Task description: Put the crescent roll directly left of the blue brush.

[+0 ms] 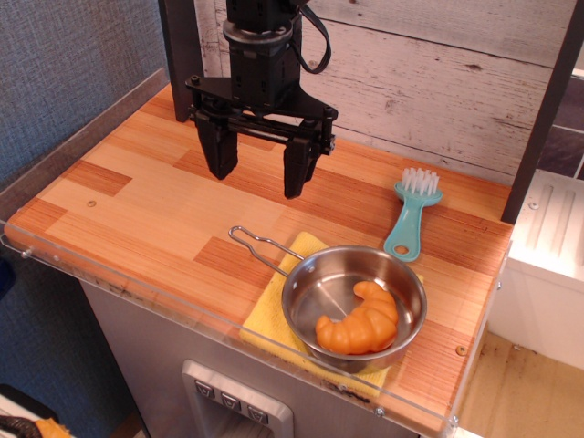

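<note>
The crescent roll (pixel 359 321), a glossy orange toy croissant, lies inside a small steel pan (pixel 310 285) at the front right of the table. The blue brush (pixel 411 218) lies behind the pan near the back right, white bristles pointing to the wall, handle hole toward the front. My gripper (pixel 259 172) hangs open and empty above the middle back of the table, well left of the brush and behind the pan, touching nothing.
The pan sits on a yellow cloth (pixel 265 321), its wire handle (pixel 258 246) pointing left and back. A clear plastic rim (pixel 137 294) runs along the table's front edge. A white plank wall (pixel 438 73) stands behind, a dark post (pixel 546 109) at the right.
</note>
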You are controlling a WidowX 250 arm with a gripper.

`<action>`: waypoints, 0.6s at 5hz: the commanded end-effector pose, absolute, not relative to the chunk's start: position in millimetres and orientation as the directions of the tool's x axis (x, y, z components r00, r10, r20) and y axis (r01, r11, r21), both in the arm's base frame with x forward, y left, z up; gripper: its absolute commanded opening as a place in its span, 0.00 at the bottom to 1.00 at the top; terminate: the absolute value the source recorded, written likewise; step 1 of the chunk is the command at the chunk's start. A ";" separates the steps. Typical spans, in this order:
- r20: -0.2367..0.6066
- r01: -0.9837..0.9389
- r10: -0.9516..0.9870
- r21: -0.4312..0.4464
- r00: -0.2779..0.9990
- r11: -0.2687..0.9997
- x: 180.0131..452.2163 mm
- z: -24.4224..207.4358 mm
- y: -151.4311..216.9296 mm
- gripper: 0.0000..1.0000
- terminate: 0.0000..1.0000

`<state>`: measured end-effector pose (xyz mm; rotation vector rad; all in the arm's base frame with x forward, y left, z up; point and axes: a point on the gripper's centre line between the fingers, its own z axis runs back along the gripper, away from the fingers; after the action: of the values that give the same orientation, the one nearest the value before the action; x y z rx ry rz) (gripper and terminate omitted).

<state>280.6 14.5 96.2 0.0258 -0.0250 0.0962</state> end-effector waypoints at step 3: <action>0.015 -0.019 0.018 0.013 1.000 1.000 269.3 87.3 -16.0 1.00 0.00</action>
<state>265.5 -18.5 76.0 0.0146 0.0280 0.0163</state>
